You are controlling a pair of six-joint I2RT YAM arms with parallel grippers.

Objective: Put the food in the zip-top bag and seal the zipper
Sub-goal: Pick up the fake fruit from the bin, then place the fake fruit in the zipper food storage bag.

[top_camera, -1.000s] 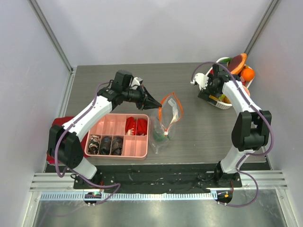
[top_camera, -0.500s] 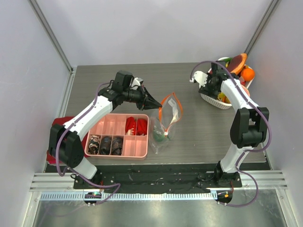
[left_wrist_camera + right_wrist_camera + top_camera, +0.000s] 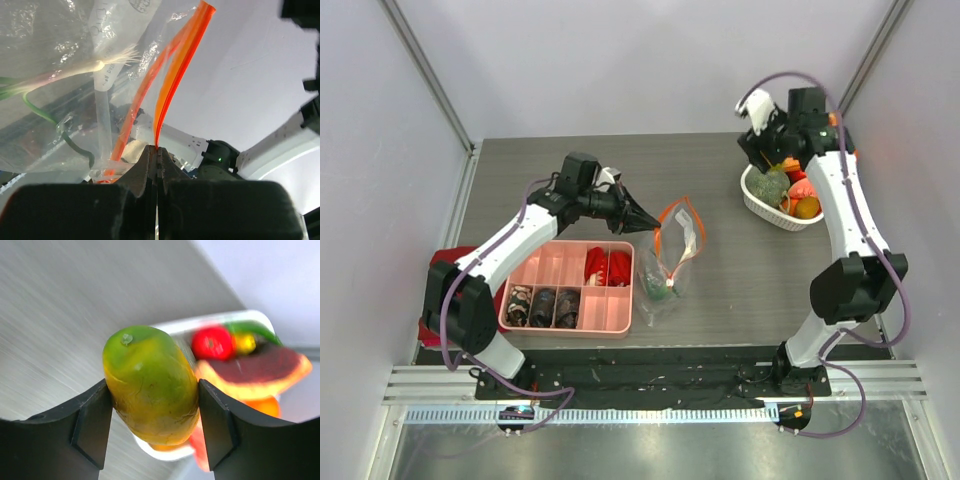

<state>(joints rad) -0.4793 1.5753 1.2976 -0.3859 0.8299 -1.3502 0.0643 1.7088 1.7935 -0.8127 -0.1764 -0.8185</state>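
Observation:
The clear zip-top bag (image 3: 678, 252) stands open on the table with a green toy vegetable (image 3: 660, 290) inside. My left gripper (image 3: 648, 218) is shut on the orange-red zipper (image 3: 661, 222) at the bag's left edge. In the left wrist view the jaws (image 3: 157, 150) pinch the zipper strip (image 3: 172, 75), and a toy spring onion (image 3: 75, 70) shows through the plastic. My right gripper (image 3: 767, 160) is raised over the white basket (image 3: 760, 208) and shut on a green-yellow toy fruit (image 3: 150, 390), which also shows in the top view (image 3: 771, 186).
The basket holds more toy food: an orange piece (image 3: 807, 207), a red fruit (image 3: 212, 342) and a watermelon slice (image 3: 255, 367). A pink compartment tray (image 3: 620, 327) with red crinkled pieces (image 3: 607, 265) and dark lumps (image 3: 545, 300) lies left of the bag.
My right gripper has risen out of the basket with the green-yellow fruit between its fingers. The left gripper and the bag have not moved.

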